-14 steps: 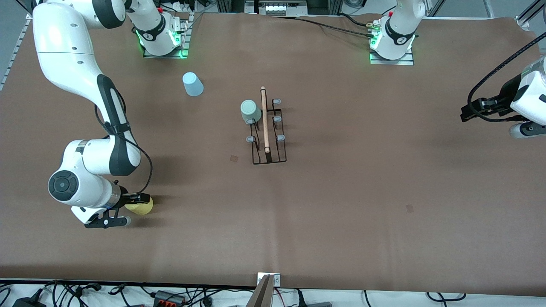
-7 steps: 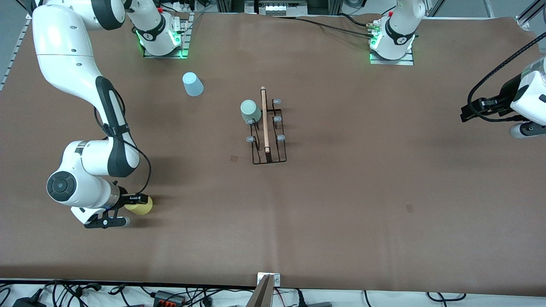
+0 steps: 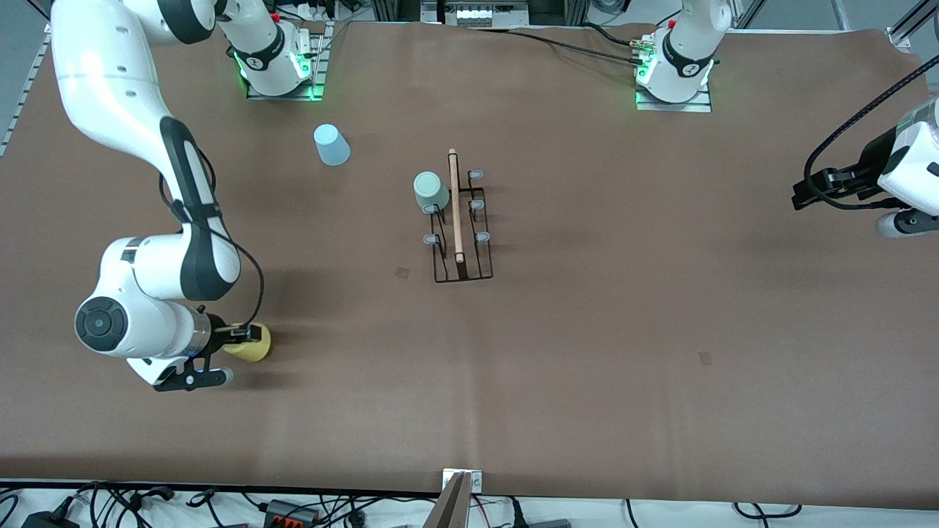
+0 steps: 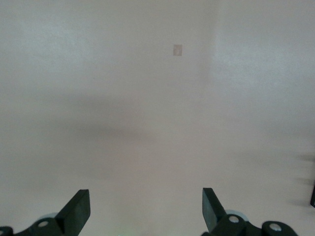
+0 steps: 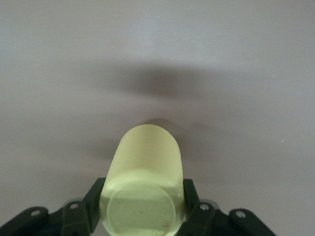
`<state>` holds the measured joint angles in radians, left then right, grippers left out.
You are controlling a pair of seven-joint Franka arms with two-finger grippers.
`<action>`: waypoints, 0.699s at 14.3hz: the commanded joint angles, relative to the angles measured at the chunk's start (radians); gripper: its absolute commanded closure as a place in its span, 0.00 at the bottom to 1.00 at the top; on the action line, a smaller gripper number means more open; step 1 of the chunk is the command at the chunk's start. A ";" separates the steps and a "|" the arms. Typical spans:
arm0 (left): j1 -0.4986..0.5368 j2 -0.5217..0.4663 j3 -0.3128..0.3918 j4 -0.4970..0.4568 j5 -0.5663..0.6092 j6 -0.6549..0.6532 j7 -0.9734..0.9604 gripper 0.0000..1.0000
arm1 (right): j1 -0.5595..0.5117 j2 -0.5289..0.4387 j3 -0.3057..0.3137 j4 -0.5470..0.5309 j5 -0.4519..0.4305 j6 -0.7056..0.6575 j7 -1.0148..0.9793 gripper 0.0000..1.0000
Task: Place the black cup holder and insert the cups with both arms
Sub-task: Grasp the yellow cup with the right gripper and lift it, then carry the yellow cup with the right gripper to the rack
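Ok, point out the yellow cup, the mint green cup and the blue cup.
yellow cup (image 5: 146, 169), right wrist view, its side wall
mint green cup (image 3: 430, 190), front view, its upturned base
blue cup (image 3: 331, 144), front view, its side wall

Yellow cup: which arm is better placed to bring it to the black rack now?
Right. The right gripper is shut on the yellow cup; the left gripper waits open at the left arm's end, away from the black cup holder.
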<state>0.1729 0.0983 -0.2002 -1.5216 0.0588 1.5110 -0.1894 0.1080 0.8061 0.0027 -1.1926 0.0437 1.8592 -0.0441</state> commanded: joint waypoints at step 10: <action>0.005 -0.014 -0.007 -0.002 0.007 -0.015 -0.005 0.00 | 0.263 -0.108 0.201 0.099 0.016 -0.229 0.487 0.73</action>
<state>0.1729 0.0983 -0.2002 -1.5215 0.0588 1.5110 -0.1894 0.3030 0.7084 0.2111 -1.0901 0.0505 1.6428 0.3212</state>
